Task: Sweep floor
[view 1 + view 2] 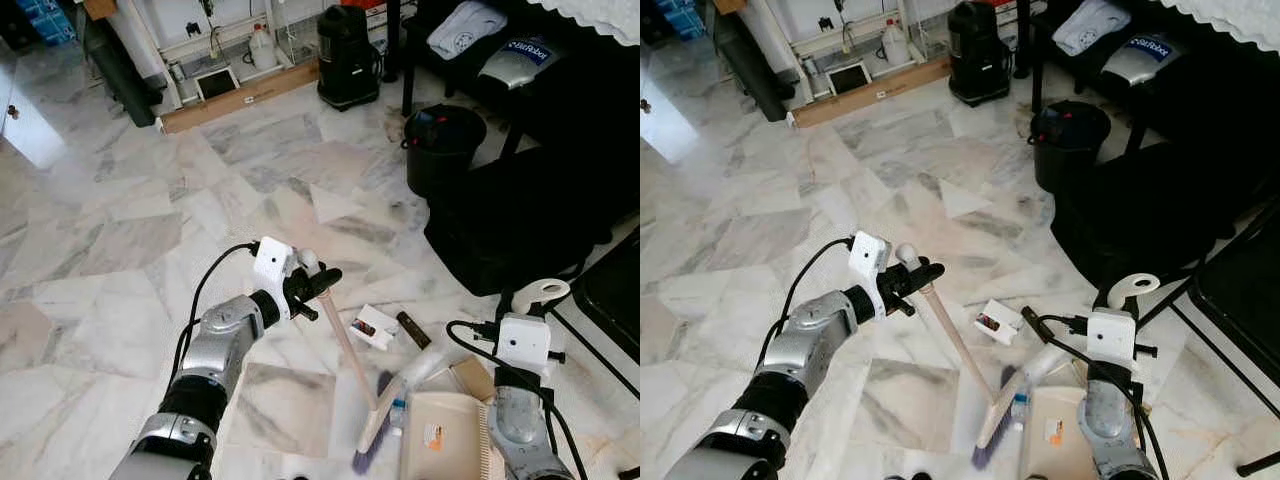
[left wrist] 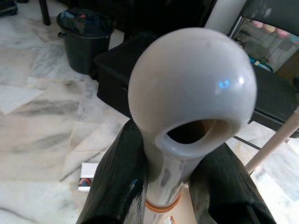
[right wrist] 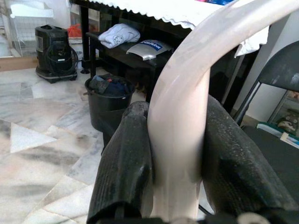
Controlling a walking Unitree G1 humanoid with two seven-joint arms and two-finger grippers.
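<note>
While the left pincer (image 1: 322, 283) grips it, the broom (image 1: 349, 357) slants (bristles floorward).

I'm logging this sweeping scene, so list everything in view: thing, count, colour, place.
broom: one, pale handle, purple bristles, slanting down to the floor.
dustpan: one, cream, on the floor beside the bristles.
small box: one, white, on the floor near the broom.
dark bar: one, beside the small box.
bucket: one, black, by the dark furniture.
black appliance: one, against the far wall.
floor: white-grey marble.
left gripper: black fingers shut on the broom's handle top.
right gripper: shut on the dustpan handle.
</note>
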